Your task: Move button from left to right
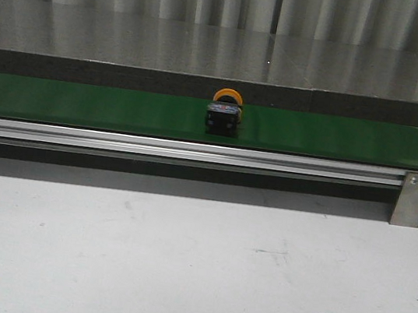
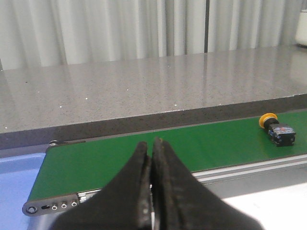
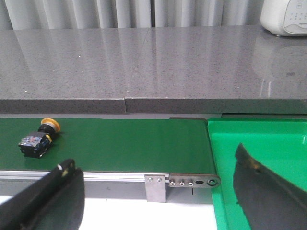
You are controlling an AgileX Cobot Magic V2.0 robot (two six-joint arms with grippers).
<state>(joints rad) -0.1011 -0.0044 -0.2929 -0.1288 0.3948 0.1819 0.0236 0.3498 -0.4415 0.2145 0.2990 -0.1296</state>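
Note:
The button [image 1: 224, 114], with an orange-yellow cap and a black boxy body, lies on its side on the green belt [image 1: 83, 105], near the belt's middle in the front view. No gripper shows in the front view. In the left wrist view my left gripper [image 2: 151, 143] is shut with nothing in it, near the belt's left end; the button [image 2: 277, 129] lies far off along the belt. In the right wrist view my right gripper [image 3: 153, 167] is open and empty near the belt's right end, and the button [image 3: 38, 138] lies further along the belt, apart from the fingers.
A grey stone counter [image 1: 209, 50] runs behind the belt. An aluminium rail [image 1: 178, 150] with a bracket [image 1: 414, 198] fronts it. A green bin [image 3: 259, 143] sits at the belt's right end, a blue surface [image 2: 17, 177] at its left. A white appliance [image 3: 285, 17] stands on the counter.

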